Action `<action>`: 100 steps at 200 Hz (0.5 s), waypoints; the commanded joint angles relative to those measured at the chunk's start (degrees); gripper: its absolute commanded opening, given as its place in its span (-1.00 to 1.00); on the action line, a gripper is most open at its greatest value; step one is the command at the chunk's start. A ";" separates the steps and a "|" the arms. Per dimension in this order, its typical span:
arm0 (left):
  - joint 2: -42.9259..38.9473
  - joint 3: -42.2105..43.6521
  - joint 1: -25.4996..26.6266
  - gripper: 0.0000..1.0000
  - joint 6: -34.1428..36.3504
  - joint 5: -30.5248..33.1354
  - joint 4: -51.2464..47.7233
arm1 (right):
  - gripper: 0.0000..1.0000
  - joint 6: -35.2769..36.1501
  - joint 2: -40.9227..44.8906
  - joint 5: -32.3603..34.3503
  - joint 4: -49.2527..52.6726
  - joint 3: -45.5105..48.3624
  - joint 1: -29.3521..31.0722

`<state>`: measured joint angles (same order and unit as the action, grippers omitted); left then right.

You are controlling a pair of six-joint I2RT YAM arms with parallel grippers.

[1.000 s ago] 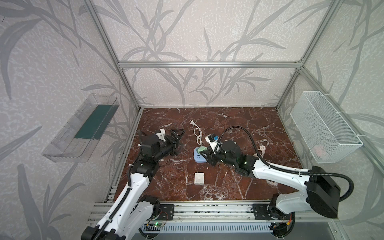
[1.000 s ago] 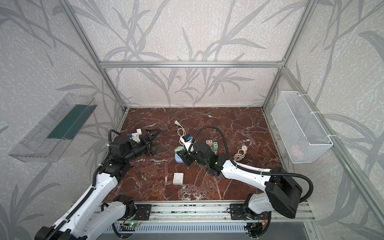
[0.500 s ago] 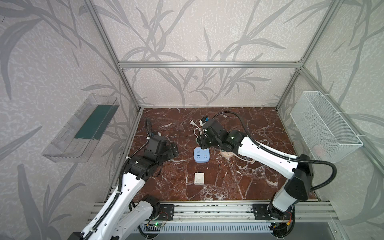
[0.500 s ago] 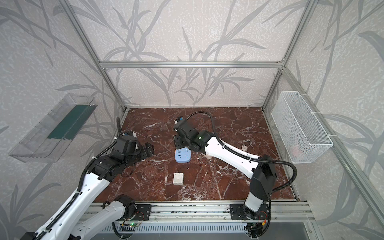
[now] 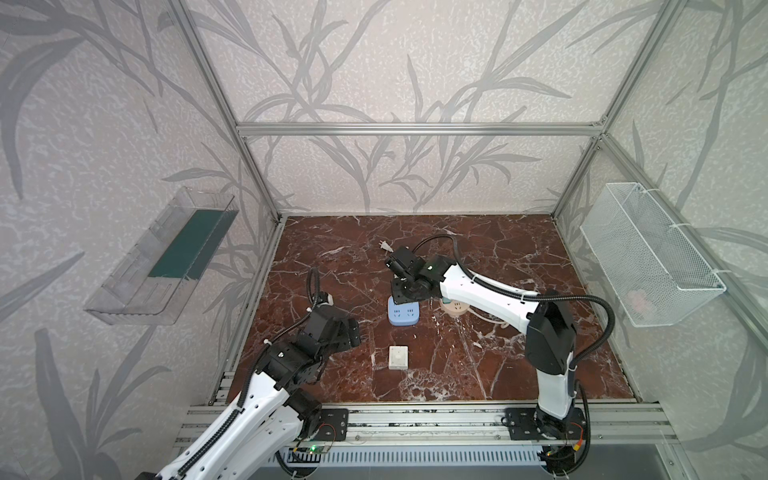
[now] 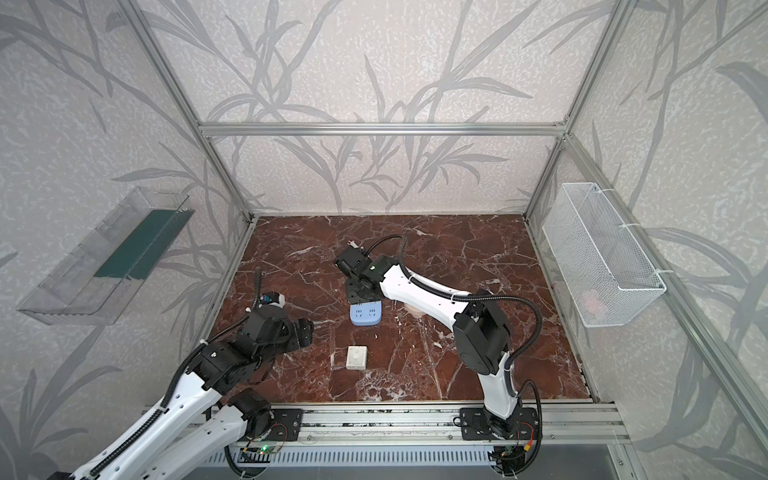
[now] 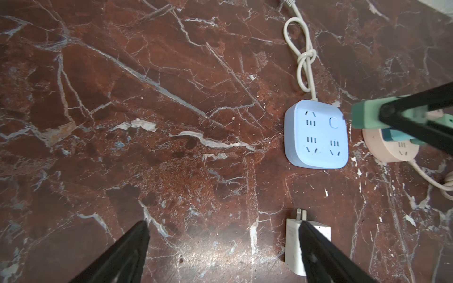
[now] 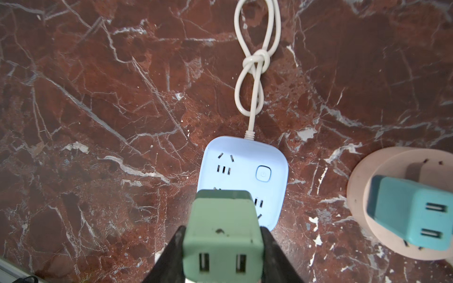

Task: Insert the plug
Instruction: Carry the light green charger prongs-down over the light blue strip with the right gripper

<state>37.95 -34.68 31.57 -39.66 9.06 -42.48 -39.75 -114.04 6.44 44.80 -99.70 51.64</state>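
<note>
Right gripper [image 8: 221,247]: fingers [image 8: 169,257] clamped on the two flanks of the pale green cube plug [image 8: 220,220]. The plug hangs over the near sockets of the light blue square power strip [image 8: 245,166]; its prongs are hidden, so contact cannot be told.

Change noted: the right arm has lowered its gripper into a steep stance above the strip. The left gripper [image 7: 223,224], fingers [image 7: 127,252] wide apart and empty, has come down and toward the front, to the left of a white charger [image 7: 291,245]. Judgement: alignment is under way, insertion not yet done.

Containers:
- The round pink socket [image 8: 360,196] carries a teal plug [image 8: 411,210].
- The clear plastic wall tray [image 5: 137,299] holds a dark green panel [image 5: 187,245].
- The white wire basket [image 5: 648,257] holds something pinkish, too small to identify.
</note>
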 commanded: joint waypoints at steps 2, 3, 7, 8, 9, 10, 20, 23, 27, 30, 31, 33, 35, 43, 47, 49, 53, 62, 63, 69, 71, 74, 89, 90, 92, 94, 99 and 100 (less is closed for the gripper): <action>-0.52 0.66 0.29 0.84 -0.26 -2.13 3.06 | -1.00 -2.40 -2.34 -2.31 4.50 -4.83 -0.90; -0.52 0.75 0.27 0.84 -0.21 -2.21 3.04 | -1.00 -2.47 -2.42 -2.44 4.59 -4.99 -0.91; -0.45 0.78 0.25 0.84 -0.09 -2.36 3.24 | -1.00 -2.61 -2.94 -2.50 5.19 -5.54 -0.93; -0.44 0.76 0.29 0.84 -0.08 -2.37 3.31 | -1.00 -2.74 -3.03 -2.49 5.38 -5.70 -0.93; -0.39 0.76 0.27 0.84 -0.07 -2.42 3.29 | -1.00 -2.81 -3.12 -2.44 5.47 -5.82 -0.93; -0.36 0.75 0.30 0.84 -0.03 -2.44 3.33 | -1.00 -2.93 -3.25 -2.42 5.65 -5.97 -0.97; -0.12 0.67 0.31 0.84 0.23 -2.60 3.50 | -1.00 -3.13 -4.01 -2.74 6.27 -6.74 -1.02; -0.08 0.59 0.25 0.84 0.34 -2.68 3.58 | -1.00 -3.09 -4.15 -3.01 6.20 -6.88 -1.09; 0.03 0.58 0.32 0.83 0.52 -2.79 3.60 | -1.00 -3.21 -4.39 -3.14 6.26 -7.05 -1.02; 0.14 0.59 0.30 0.83 0.59 -2.77 3.63 | -1.00 -3.44 -4.50 -3.13 6.41 -7.19 -1.02; 0.16 0.54 0.27 0.83 0.61 -2.80 3.63 | -1.00 -3.51 -4.51 -3.12 6.43 -7.23 -1.06; 0.23 0.50 0.25 0.83 0.67 -2.79 3.63 | -1.00 -3.61 -4.57 -3.10 6.53 -7.25 -1.07; 0.27 0.51 0.25 0.83 0.71 -2.75 3.63 | -1.00 -3.72 -4.60 -3.16 6.53 -7.33 -1.07; 0.35 0.49 0.24 0.83 0.87 -2.79 3.77 | -1.00 -3.66 -4.79 -3.43 6.17 -7.34 -1.01; 0.37 0.48 0.26 0.83 0.98 -2.90 3.80 | -1.00 -3.80 -4.86 -3.37 6.12 -7.40 -1.01; 0.48 0.51 0.25 0.83 0.98 -2.93 3.83 | -1.00 -3.88 -4.92 -3.32 6.23 -7.43 -1.03; 0.54 0.41 0.25 0.83 0.99 -2.95 3.94 | -1.00 -4.12 -4.91 -3.20 6.18 -7.42 -1.01; 0.55 0.46 0.26 0.83 1.07 -3.17 4.18 | -1.00 -4.26 -5.09 -3.01 6.15 -7.53 -1.10; 0.59 0.48 0.30 0.83 1.07 -3.17 4.17 | -1.00 -4.23 -5.12 -3.01 6.12 -7.53 -1.10; 0.59 0.49 0.26 0.83 1.11 -3.26 4.31 | -1.00 -4.24 -5.21 -3.01 6.05 -7.50 -1.10; 0.60 0.49 0.29 0.83 1.15 -3.26 4.33 | -1.00 -4.21 -5.29 -3.07 6.02 -7.56 -1.10; 0.60 0.51 0.26 0.83 1.16 -3.33 4.52 | -1.00 -4.24 -5.45 -3.16 6.07 -7.62 -1.14; 0.72 0.62 0.22 0.83 1.49 -3.93 5.23 | -1.00 -4.41 -6.15 -3.54 6.55 -8.22 -1.12; 0.72 0.60 0.23 0.83 1.46 -3.99 5.26 | -1.00 -4.44 -6.22 -3.54 6.59 -8.31 -1.15; 0.76 0.65 0.31 0.83 1.57 -4.10 5.34 | -1.00 -4.57 -6.29 -3.47 6.70 -8.38 -1.16; 0.84 0.66 0.22 0.83 1.59 -4.26 5.49 | -1.00 -4.62 -6.33 -3.41 6.84 -8.53 -1.14; 1.03 0.66 0.33 0.83 1.75 -4.70 5.79 | -1.00 -4.76 -6.66 -3.36 6.97 -8.81 -1.11; 1.05 0.66 0.29 0.83 1.77 -4.81 5.85 | -1.00 -4.74 -6.69 -3.41 7.02 -8.83 -1.11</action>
<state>38.72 -34.26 31.57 -38.98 5.48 -38.13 -43.35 -119.00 3.44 49.74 -105.95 50.61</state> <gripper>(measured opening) 0.916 0.430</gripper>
